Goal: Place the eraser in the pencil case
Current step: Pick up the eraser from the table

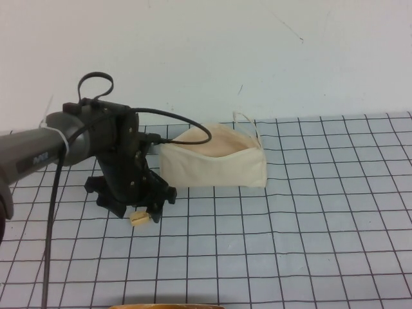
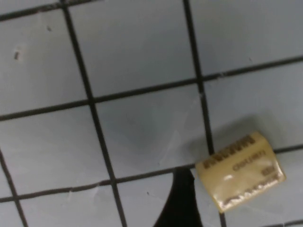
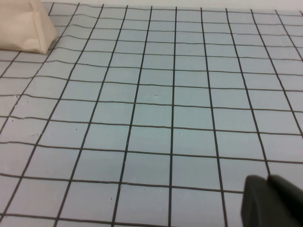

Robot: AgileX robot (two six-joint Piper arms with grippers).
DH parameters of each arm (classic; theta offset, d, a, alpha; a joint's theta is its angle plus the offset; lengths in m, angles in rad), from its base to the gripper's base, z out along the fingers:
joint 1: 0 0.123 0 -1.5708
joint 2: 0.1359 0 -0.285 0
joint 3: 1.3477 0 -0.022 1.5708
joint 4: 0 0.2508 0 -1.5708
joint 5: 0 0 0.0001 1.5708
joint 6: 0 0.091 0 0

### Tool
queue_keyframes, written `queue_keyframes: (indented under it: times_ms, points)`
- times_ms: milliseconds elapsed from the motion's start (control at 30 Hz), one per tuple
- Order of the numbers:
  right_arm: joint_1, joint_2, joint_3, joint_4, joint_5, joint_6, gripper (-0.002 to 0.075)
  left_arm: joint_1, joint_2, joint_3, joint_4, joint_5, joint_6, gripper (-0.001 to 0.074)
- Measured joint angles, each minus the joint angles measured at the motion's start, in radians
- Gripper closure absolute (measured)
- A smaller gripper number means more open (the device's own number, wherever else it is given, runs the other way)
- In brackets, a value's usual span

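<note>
Our left gripper (image 1: 136, 211) hovers over the eraser (image 1: 140, 219), jaws open; right gripper unseen. An off-centre pinch could flick it away from the pencil case (image 1: 215, 166).

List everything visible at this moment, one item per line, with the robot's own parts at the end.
eraser: one, pale tan with dark print, lying on the grid mat at the left gripper's fingertips, near side of the pencil case.
pencil case: one, cream-white fabric, mouth open upward, mid-table toward the back, thin loop at its right end.
grid mat: one, pale blue-grey with black lines, covering the table.
wall: white, behind the table.
left gripper: one, black, lowered to the mat just left of the pencil case, over the eraser; one dark fingertip shows beside the eraser in the left wrist view.
right gripper: one, dark, only a tip visible in the right wrist view, above bare mat.
</note>
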Motion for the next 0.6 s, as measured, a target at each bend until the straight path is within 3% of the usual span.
queue_keyframes:
  times_ms: [367,467,567,600]
  points:
    - [0.0,0.0,0.0,0.0,0.0,0.0,0.0729,0.018,0.032,-0.002,-0.032,-0.04,-0.016,0.0231]
    - [0.0,0.0,0.0,0.0,0.0,0.0,0.0729,0.018,0.036,-0.002,-0.032,-0.036,-0.016,0.0297]
    - [0.0,0.0,0.0,0.0,0.0,0.0,0.0729,0.018,0.039,-0.002,-0.032,-0.034,-0.017,0.0424]
    - [0.0,0.0,0.0,0.0,0.0,0.0,0.0729,0.018,0.039,-0.004,-0.032,-0.032,-0.017,0.0424]
